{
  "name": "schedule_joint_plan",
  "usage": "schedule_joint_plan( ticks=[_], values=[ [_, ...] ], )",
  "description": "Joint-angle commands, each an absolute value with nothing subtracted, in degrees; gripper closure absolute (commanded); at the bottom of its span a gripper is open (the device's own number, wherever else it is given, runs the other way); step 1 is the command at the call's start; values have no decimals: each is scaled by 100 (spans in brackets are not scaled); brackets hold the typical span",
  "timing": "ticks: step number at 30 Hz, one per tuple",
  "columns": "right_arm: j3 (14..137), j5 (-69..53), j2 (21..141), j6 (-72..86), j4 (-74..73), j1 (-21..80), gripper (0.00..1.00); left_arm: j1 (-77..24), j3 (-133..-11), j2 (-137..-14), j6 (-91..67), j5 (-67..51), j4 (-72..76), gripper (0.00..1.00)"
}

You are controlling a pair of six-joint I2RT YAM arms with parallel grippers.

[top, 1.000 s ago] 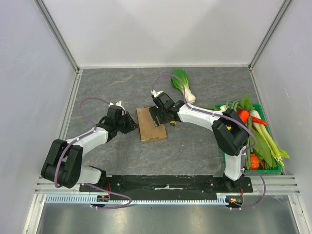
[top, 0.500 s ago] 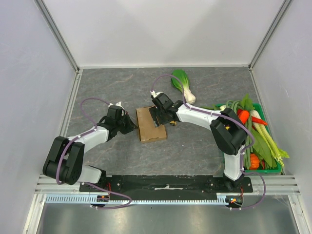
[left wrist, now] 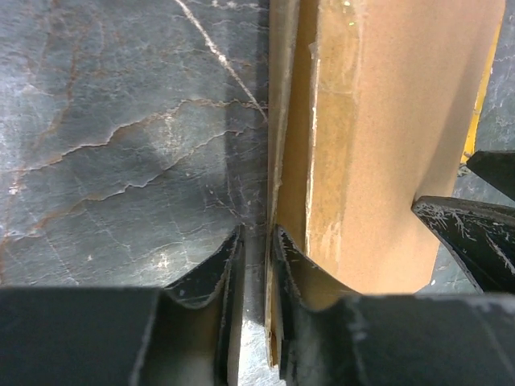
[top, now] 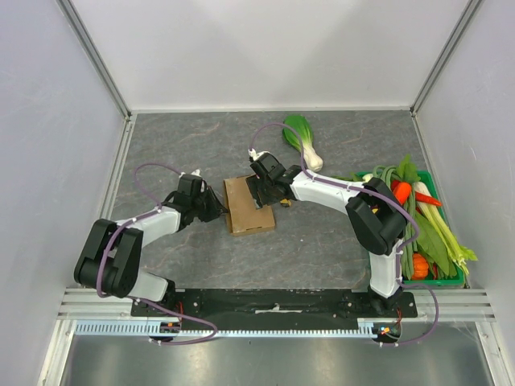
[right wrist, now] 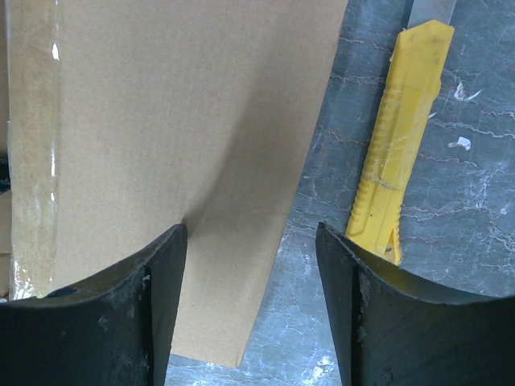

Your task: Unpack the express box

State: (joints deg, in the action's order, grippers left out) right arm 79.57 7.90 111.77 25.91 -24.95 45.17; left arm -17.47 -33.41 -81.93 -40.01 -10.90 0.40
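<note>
Box loc.: the express box (top: 248,206) lay flat mid-table (top: 185,145), betw. the two grippers. It appeared slightly open; the clear tape strip (right wrist: 32,145) along one long side looked slit.
Step (judged): early opening stage. L side worked a flap edge while R side steadied the top.
L gripper: the left gripper (left wrist: 256,241) sat low on the table at the box's left long edge. Jaws nearly closed, narrow slit only. A thin cardboard edge lay in the slit against one finger. Clamped or merely touching: cannot tell.
R gripper: the right gripper (right wrist: 251,229) stood wide open, holding nothing. It straddled the box's right long edge: one finger (right wrist: 121,322) over the top panel, prob. touching; the other over bare table, just beside the yellow utility knife (right wrist: 400,137).
Technique: keep R finger pressing down so the box cannot slide. Seat L jaws fully over the flap edge before closing. Lift slowly, peeling along the edge. If tape resists, use the knife.
Risk: thin edge may slip out; box may skid toward the knife.
</note>
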Motion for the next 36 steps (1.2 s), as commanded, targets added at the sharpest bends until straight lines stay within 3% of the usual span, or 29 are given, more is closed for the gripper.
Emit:
schedule_joint_plan(
  ticks=[1,3,5,11,15,19,22,24,28,36],
  values=[
    [8104,870,11311,2593,-2602,4518,30,-1609,-3191,-8332,-4253,-1204,236,70],
    [8104,853,11311,2602,-2610,4518,29,-1539,-3190,-8384,-4306,-1301,429,62],
    [8095,861,11303,2593,-2602,4518,30,-1477,-3287,-8559,-4394,-1388,501,63],
    [8104,861,11312,2566,-2610,4518,29,-1152,-3481,-9017,-4666,-1854,615,84],
    [8104,879,11285,2531,-2602,4518,29,-1020,-3235,-9210,-4983,-2171,931,92],
    [8104,870,11276,2523,-2602,4518,29,-976,-3217,-9360,-5001,-2329,1028,93],
    [8130,818,11276,2514,-2602,4517,29,-976,-3278,-9430,-4983,-2443,1090,83],
    [8139,791,11285,2514,-2593,4518,29,-967,-3339,-9501,-4931,-2557,1195,82],
    [8156,765,11242,2505,-2602,4518,29,-958,-3463,-9694,-4869,-2883,1230,98],
    [8524,1098,10715,2444,-2750,4518,23,-967,-3858,-8650,-4527,-2699,179,98]
  ],
)
